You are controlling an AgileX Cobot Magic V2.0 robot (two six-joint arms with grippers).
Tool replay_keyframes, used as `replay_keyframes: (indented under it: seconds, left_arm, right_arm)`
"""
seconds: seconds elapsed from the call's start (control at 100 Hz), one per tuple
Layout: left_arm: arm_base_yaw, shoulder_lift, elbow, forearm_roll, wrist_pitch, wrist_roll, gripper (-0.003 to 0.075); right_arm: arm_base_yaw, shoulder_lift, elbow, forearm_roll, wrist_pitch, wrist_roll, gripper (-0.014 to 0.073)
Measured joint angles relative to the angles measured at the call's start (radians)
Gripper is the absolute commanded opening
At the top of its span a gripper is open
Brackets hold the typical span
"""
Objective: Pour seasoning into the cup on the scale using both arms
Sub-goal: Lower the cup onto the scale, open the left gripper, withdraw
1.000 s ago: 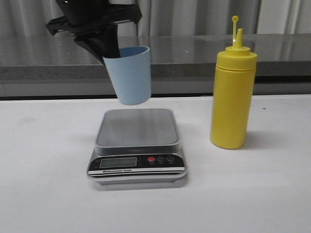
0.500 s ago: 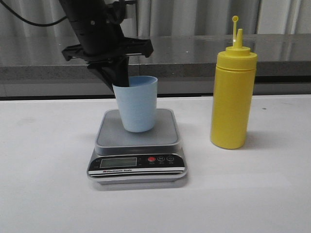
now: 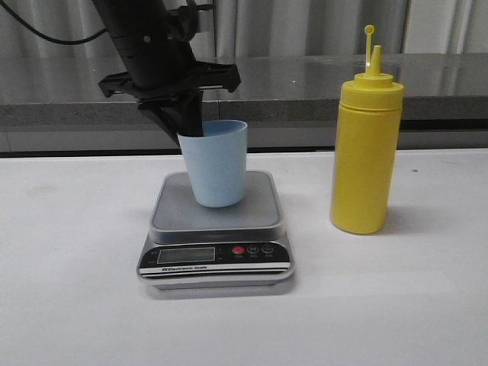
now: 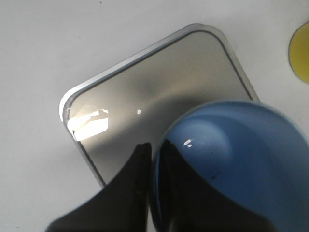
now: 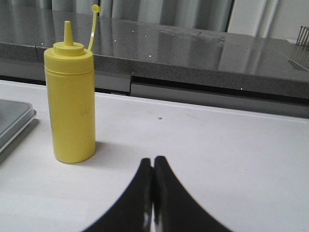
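The pale blue cup (image 3: 218, 162) stands on the platform of the grey scale (image 3: 216, 202), towards its far side. My left gripper (image 3: 188, 130) is shut on the cup's left rim, one finger inside and one outside. In the left wrist view the cup (image 4: 251, 159) fills the lower right over the scale platform (image 4: 145, 92), with the gripper (image 4: 153, 150) pinching its wall. The yellow seasoning bottle (image 3: 365, 149) stands upright on the table right of the scale, cap off the nozzle. It also shows in the right wrist view (image 5: 70, 104). My right gripper (image 5: 153, 164) is shut and empty, well above the table, right of the bottle.
The scale's dark front (image 3: 215, 255) holds the display, a red button and black buttons. A grey counter ledge (image 3: 305, 84) runs behind the white table (image 3: 396, 305). The scale's corner shows in the right wrist view (image 5: 12, 121).
My left gripper has lowered the cup from above the scale onto its platform, then hardly moved. The bottle has not moved.
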Motion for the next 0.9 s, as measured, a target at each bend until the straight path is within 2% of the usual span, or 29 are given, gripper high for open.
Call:
replay_keyframes:
  seconds: [0.41, 0.48, 0.9]
  left_arm:
    - [-0.002, 0.015, 0.000, -0.005, 0.004, 0.013, 0.0428]
    - [-0.002, 0.013, 0.000, -0.005, 0.004, 0.013, 0.0449]
    - [-0.002, -0.119, 0.000, 0.007, 0.012, 0.013, 0.0450]
  right_arm:
    - [0.000, 0.000, 0.000, 0.000, 0.000, 0.000, -0.0068]
    - [0.000, 0.000, 0.000, 0.000, 0.000, 0.000, -0.0068]
    - [0.000, 0.000, 0.000, 0.000, 0.000, 0.000, -0.0068]
